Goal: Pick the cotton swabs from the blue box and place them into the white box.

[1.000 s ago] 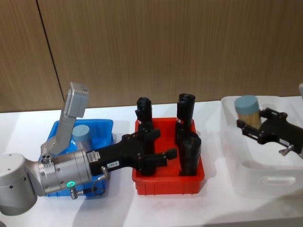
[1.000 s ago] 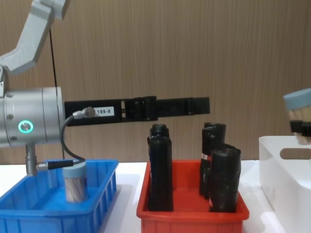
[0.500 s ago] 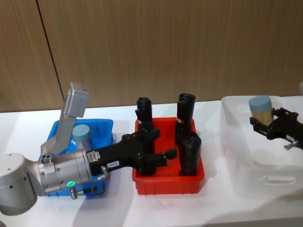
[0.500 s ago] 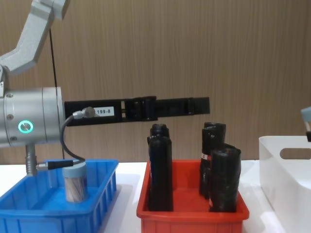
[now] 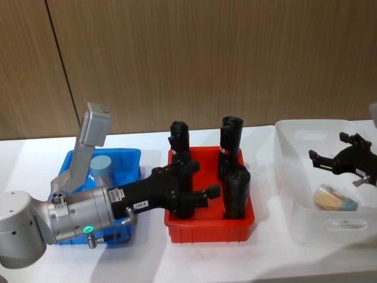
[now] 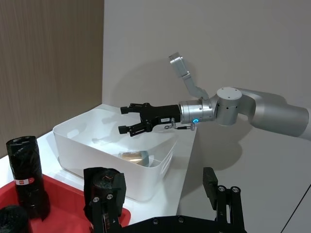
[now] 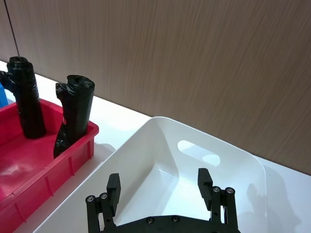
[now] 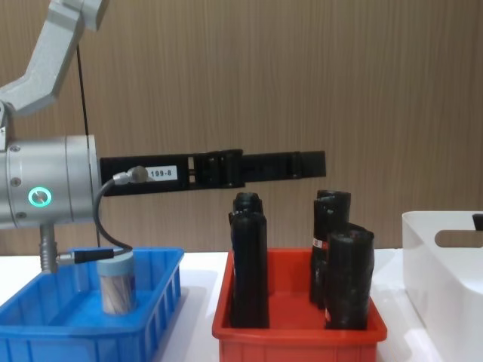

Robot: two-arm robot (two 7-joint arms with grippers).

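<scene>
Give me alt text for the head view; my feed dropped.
One cotton swab tub lies on its side in the white box, with the right gripper above it, fingers open. A second tub stands in the blue box; the left gripper hangs open over the red bin of black rolls.

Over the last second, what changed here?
The right gripper carried the tub rightward over the white box and opened its fingers; the tub now lies on its side inside. The left gripper and the other tub, in the blue box, stayed put.

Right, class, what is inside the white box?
One tub of cotton swabs lies on its side inside the white box, under the open right tool. Its near wall covers some floor.
</scene>
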